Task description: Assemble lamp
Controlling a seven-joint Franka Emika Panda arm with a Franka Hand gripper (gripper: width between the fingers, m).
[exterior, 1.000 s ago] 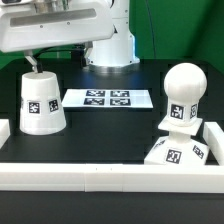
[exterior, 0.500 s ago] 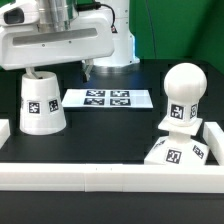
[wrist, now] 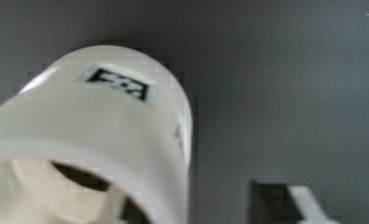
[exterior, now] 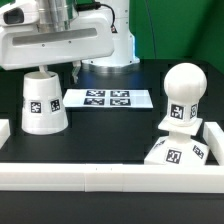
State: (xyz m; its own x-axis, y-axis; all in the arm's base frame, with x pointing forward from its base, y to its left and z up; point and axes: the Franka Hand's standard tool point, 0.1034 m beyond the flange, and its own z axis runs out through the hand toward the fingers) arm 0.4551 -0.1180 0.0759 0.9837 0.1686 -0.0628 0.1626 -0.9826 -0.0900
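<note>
The tapered white shade (exterior: 40, 102) stands on the black table at the exterior view's left, two markers facing the camera. My gripper (exterior: 57, 72) hangs just over its top, and one dark finger (exterior: 75, 72) shows beside the upper rim on the exterior view's right. In the wrist view the shade (wrist: 110, 130) fills the lower left of the frame. One fingertip (wrist: 291, 203) stands apart outside its wall, and the other is hidden. The jaws look open and hold nothing. The round-headed bulb (exterior: 184, 93) stands in the square base (exterior: 178, 151) at the exterior view's right.
The marker board (exterior: 107, 98) lies flat behind the middle of the table. White border rails run along the front (exterior: 100, 176), the left (exterior: 5, 130) and the right (exterior: 214, 135). The arm's white pedestal (exterior: 112, 45) stands at the back.
My gripper has come down over the shade's top, so the hand now fills the upper left of the exterior view. The shade has shifted slightly right; the bulb and base have not moved.
</note>
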